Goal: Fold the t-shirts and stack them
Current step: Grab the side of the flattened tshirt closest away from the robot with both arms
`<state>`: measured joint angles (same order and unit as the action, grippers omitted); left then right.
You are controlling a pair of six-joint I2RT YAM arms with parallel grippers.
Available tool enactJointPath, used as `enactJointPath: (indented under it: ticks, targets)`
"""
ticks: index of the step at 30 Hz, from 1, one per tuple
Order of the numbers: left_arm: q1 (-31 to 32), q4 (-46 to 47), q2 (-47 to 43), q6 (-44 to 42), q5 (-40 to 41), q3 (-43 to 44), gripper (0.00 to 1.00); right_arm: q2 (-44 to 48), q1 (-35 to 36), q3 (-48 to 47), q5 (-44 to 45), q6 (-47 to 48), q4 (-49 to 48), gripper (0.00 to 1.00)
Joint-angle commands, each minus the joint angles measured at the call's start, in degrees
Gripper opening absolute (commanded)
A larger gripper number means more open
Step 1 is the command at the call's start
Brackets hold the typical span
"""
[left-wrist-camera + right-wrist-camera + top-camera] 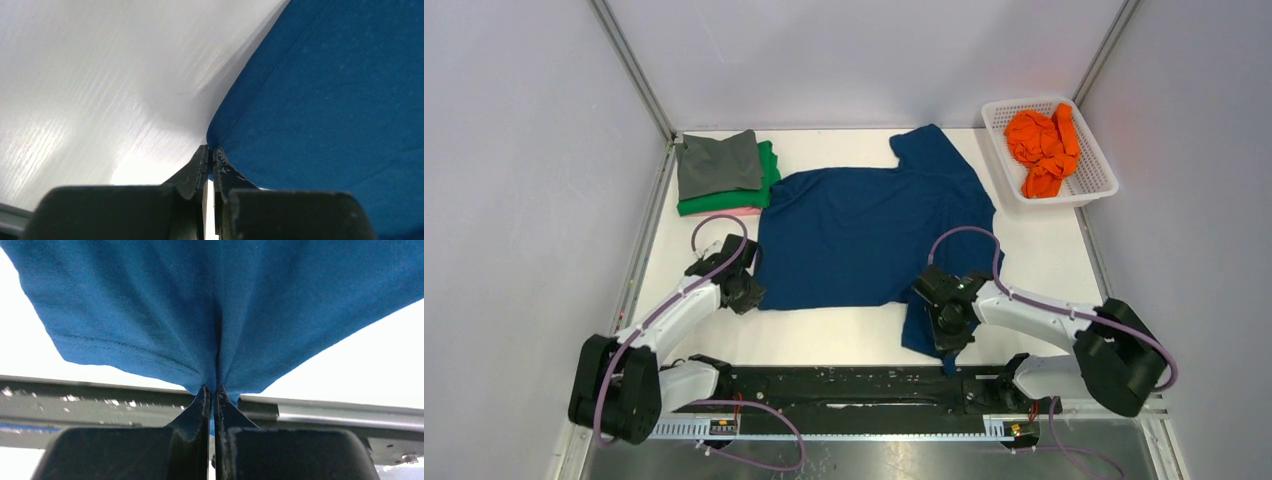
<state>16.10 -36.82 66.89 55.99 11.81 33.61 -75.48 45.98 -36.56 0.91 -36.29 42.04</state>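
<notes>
The large dark blue cotton t-shirt (864,235) lies spread across the middle of the white desk (1044,260). The left pincer (210,150) is closed tight on the shirt's near-left corner. The right pincer (210,389) is clamped just as tight on what looks like the near sleeve, raising it. Holding both near points probably lets that edge be pulled flat. The folded grey shirt (716,165) tops the green shirt (769,170) at far left. The crumpled orange shirt (1044,145) waits in the white mesh basket (1096,185).
</notes>
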Motion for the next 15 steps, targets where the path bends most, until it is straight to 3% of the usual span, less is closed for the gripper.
enactJointPath:
  ticks: [1, 8, 11, 15]
  targets:
    - [0.74, -7.32, -6.33, 3.17, 1.27, -1.60, 0.00, 7.25, 1.42, 1.77, -4.20, -1.75, 9.79, 0.00]
    - [1.65, -13.79, -16.42, 6.69, -0.75, -4.81, 0.00, 13.91, 1.55, 1.00, -9.71, -0.74, 15.39, 0.00]
    - [1.63, -12.24, -17.57, 6.67, -1.91, -4.14, 0.00, 12.80, 1.17, -1.78, -6.71, 0.98, 15.75, 0.00]
    - [1.66, -5.44, -14.62, 5.70, -3.49, -0.92, 0.00, 9.74, -5.21, -9.02, -6.58, 4.76, 14.52, 0.00]
